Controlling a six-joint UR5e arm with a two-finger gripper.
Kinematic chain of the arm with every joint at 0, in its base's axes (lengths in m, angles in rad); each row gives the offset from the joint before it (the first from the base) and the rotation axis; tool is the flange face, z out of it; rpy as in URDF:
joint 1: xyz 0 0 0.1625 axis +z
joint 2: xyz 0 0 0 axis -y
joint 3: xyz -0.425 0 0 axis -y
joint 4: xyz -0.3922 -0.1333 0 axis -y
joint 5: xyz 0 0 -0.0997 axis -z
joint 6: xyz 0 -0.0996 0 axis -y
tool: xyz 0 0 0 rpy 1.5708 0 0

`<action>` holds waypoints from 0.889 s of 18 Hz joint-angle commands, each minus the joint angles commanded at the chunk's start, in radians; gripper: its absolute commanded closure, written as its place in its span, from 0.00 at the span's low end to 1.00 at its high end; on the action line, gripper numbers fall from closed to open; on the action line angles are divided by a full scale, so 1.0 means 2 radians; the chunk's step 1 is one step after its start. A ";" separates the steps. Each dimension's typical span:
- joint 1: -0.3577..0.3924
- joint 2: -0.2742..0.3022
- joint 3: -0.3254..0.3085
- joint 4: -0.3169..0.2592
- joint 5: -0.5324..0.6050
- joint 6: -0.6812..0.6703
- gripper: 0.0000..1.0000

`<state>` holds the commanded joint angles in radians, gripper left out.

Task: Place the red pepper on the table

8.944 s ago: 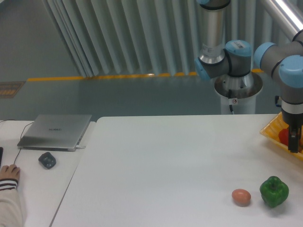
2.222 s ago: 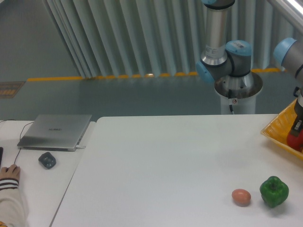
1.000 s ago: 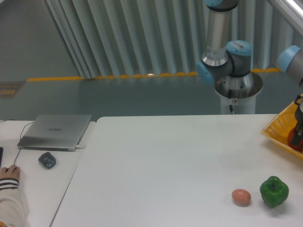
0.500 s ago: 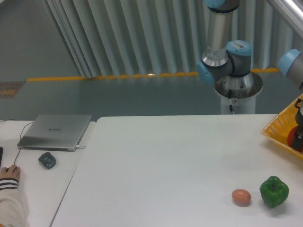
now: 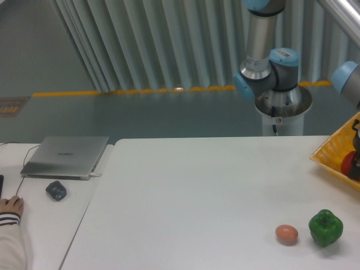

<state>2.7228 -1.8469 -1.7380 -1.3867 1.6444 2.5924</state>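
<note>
The red pepper (image 5: 346, 163) is a small glossy red shape at the far right edge of the view, over the yellow basket (image 5: 329, 152). My gripper (image 5: 355, 165) is dark, half cut off by the frame edge, and pressed against the pepper's right side. It appears shut on the pepper, though the fingertips are hidden. The white table (image 5: 214, 191) stretches out to the left and front of the basket.
A green bell pepper (image 5: 325, 228) and a brownish-orange egg (image 5: 287, 234) lie near the table's front right. On the side desk at left are a laptop (image 5: 66, 156), a dark mouse (image 5: 55, 190) and a person's hand (image 5: 10, 205). The arm's base (image 5: 281, 104) stands behind the table.
Since the oldest frame the gripper and the red pepper have shifted right, toward the frame edge. Over the last second the arm crept slightly further right and the pepper barely moved.
</note>
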 joint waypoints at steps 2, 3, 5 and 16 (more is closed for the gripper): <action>-0.001 0.000 -0.004 0.001 0.000 -0.003 0.00; -0.002 0.000 -0.005 0.001 0.000 -0.003 0.00; -0.002 0.000 -0.005 0.001 0.000 -0.004 0.00; -0.002 -0.002 -0.004 0.002 0.000 -0.004 0.20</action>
<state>2.7182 -1.8500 -1.7457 -1.3836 1.6444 2.5848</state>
